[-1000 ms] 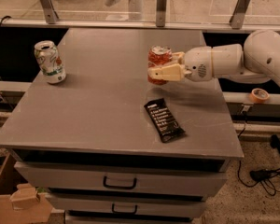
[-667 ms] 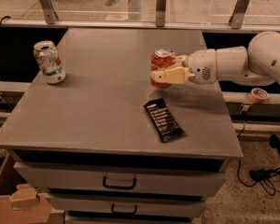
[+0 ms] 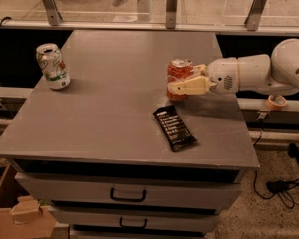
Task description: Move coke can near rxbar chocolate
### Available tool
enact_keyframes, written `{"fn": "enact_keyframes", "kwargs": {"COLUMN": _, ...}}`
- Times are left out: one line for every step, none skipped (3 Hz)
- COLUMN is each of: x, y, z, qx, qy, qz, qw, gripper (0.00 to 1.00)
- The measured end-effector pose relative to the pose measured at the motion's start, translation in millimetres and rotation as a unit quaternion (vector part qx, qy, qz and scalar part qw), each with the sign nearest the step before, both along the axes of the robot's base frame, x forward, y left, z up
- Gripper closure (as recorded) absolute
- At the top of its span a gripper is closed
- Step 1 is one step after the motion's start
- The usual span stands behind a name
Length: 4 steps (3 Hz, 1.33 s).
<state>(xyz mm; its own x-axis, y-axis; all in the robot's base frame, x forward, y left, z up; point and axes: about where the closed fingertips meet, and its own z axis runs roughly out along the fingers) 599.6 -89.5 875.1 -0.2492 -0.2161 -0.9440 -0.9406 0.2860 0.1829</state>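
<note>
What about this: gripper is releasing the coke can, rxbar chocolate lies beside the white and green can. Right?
No: in the camera view the rxbar chocolate lies near the coke can the gripper is releasing; the white and green can stands far off.

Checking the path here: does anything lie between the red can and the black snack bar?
Nothing visible. The claw is releasing the red can on the tabletop; only bare surface lies between it and the snack bar nearer the camera.

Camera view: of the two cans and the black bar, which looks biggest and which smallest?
1. white and green can.
2. coke can, close second; the claw releasing it, on the right of the table, hides part.
3. rxbar chocolate, thinner, nearly tied.
</note>
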Motion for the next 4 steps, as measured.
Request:
{"fn": "enact_keyframes", "kwargs": {"x": -0.3, "y": 3.0, "z": 0.0, "qx": 0.000, "qy": 0.000, "qz": 0.002, "qw": 1.0000, "gripper": 0.12}}
{"fn": "enact_keyframes", "kwargs": {"x": -0.5, "y": 5.5, "z": -0.3, "qx": 0.000, "qy": 0.000, "qz": 0.005, "qw": 1.0000, "gripper": 0.00}}
{"fn": "enact_keyframes", "kwargs": {"x": -0.3, "y": 6.5, "z": 0.1, "qx": 0.000, "qy": -0.001, "qz": 0.005, "qw": 1.0000, "gripper": 0.00}}
{"fn": "enact_keyframes", "kwargs": {"x": 1.5, "y": 1.9, "z": 5.3, "qx": 0.000, "qy": -0.012, "qz": -0.009, "qw": 0.9999, "gripper": 0.00}}
